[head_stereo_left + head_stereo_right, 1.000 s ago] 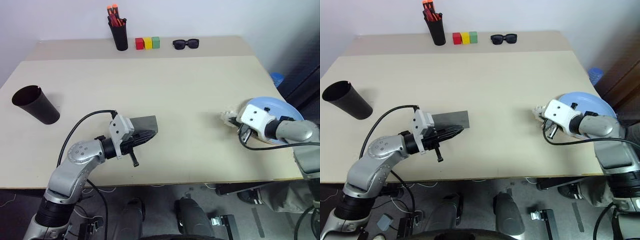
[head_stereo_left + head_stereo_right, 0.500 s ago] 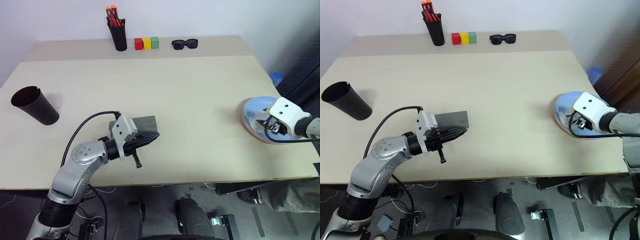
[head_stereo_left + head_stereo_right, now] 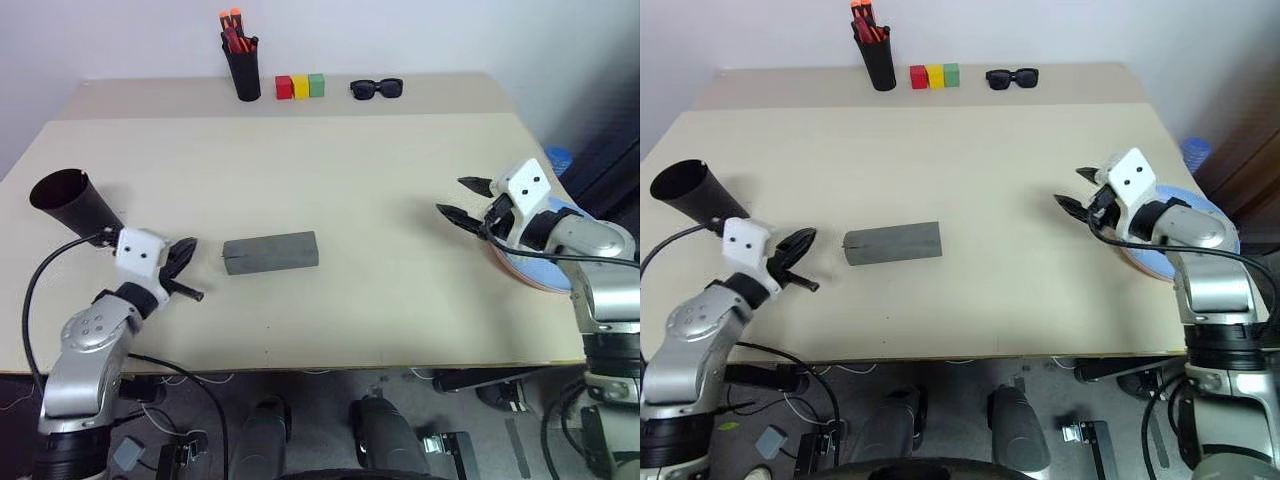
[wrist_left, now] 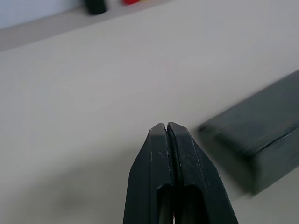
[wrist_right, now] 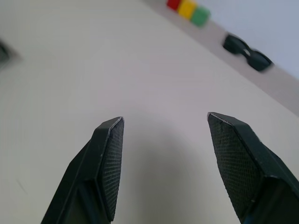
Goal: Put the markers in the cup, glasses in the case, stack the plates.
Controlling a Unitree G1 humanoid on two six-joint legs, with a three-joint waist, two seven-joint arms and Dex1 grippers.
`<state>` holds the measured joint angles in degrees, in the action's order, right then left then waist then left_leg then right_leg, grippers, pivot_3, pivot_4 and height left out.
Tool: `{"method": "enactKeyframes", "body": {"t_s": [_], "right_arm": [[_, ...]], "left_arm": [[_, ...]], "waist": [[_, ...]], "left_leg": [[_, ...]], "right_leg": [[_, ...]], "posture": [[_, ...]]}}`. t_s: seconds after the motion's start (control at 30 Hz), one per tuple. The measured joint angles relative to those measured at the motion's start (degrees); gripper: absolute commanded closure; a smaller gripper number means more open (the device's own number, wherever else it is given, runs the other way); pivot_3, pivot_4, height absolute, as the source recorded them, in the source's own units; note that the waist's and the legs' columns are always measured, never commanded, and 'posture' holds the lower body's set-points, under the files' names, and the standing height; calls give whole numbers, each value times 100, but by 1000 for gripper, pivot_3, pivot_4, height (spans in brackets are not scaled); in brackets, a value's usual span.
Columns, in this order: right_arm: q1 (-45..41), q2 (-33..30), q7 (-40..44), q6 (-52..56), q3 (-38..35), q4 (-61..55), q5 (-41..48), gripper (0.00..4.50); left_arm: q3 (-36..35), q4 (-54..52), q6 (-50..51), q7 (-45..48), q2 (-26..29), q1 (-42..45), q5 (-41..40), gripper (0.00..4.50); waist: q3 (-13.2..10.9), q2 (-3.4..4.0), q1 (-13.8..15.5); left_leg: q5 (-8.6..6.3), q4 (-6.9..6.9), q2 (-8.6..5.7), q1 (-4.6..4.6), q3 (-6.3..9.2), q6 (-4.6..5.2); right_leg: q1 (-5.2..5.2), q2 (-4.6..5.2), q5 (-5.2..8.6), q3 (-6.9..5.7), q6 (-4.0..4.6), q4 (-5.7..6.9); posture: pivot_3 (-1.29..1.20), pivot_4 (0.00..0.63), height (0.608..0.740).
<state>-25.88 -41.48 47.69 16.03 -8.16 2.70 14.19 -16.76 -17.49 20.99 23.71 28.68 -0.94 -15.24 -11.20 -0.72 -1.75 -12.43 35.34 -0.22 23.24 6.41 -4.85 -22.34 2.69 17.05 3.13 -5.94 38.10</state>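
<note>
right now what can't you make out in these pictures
- Inside of the cup: head views, its own wall hides any markers.
- Inside of the case: lid shut, so glasses cannot be confirmed.
- Plates: right claw and its arm cover much of the stack; only a pink rim under the blue shows.
- Case in the left wrist view: blurred, cut by the edge.

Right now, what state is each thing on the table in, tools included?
case: closed, lying flat
cup: upright, mouth open
plates: stacked, blue on pink
pen holder: upright, holding orange-capped markers
sunglasses: resting at the far edge
left tool: shut, empty, apart from the case
right tool: open, empty
</note>
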Motion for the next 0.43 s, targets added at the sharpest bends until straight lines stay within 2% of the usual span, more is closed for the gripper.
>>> {"method": "enactKeyframes", "body": {"t_s": [0.13, 0.43], "right_arm": [[15, -5, 184, 18, 30, 269, 64, 1627], [73, 121, 253, 7, 135, 451, 61, 1627]], "left_arm": [[-247, -7, -34, -160, -22, -168, 7, 4500], [-331, -176, -35, -332, -122, -498, 5, 4500]], "waist": [[0, -1, 58], [1, -1, 60]], "left_leg": [[0, -1, 1, -1, -1, 0], [0, -2, 2, -1, -2, 0]], "right_leg": [[-2, -1, 0, 0, 0, 0], [-2, -3, 0, 0, 0, 1]], "posture": [[0, 150, 740], [0, 150, 740]]}}
